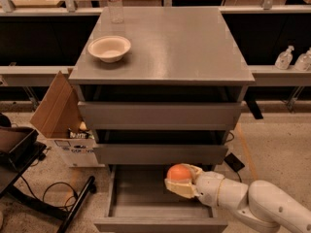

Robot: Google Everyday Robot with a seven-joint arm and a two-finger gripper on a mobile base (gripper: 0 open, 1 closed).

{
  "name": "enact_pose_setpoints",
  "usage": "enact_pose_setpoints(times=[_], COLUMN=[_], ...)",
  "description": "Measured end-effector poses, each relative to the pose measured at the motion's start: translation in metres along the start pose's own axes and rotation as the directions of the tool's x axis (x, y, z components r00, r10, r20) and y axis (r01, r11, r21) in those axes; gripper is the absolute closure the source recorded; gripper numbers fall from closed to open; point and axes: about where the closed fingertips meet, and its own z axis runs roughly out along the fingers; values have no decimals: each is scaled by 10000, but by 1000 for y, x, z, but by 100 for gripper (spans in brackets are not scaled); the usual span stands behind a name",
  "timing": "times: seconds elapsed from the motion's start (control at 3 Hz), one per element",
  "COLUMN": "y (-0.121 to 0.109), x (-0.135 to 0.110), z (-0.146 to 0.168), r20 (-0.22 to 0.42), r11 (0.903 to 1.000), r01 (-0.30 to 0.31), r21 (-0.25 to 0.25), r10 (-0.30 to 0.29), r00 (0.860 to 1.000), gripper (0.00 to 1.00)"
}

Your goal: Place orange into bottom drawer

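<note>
The orange [178,173] is held in my gripper [182,181], whose cream fingers wrap around it from below and the right. The gripper hangs over the right half of the open bottom drawer [146,198], well above its grey floor. The white arm [257,203] reaches in from the lower right. The two grey drawers above are partly open.
A cream bowl [109,48] and a clear bottle [114,4] stand on the cabinet top [194,42]. An open cardboard box [60,125] sits left of the cabinet. A black chair base [29,178] and cables lie on the floor at the lower left. Spray bottles [284,58] stand on the right shelf.
</note>
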Motion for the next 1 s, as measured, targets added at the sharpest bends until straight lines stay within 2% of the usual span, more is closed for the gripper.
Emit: enact_pose_setpoints(times=[0.33,0.67,1.0], y=[-32,-56,-83], x=[65,118,175], z=[73,126,176], r20=[-939,-1068,-1202], r11=[9999,9990,9920], r01=[-146,-409,-1258], r21=[-49,-173,-112], r10=[140,388,1235], r00=[9955,9935,9850], gripper=[100,100,100])
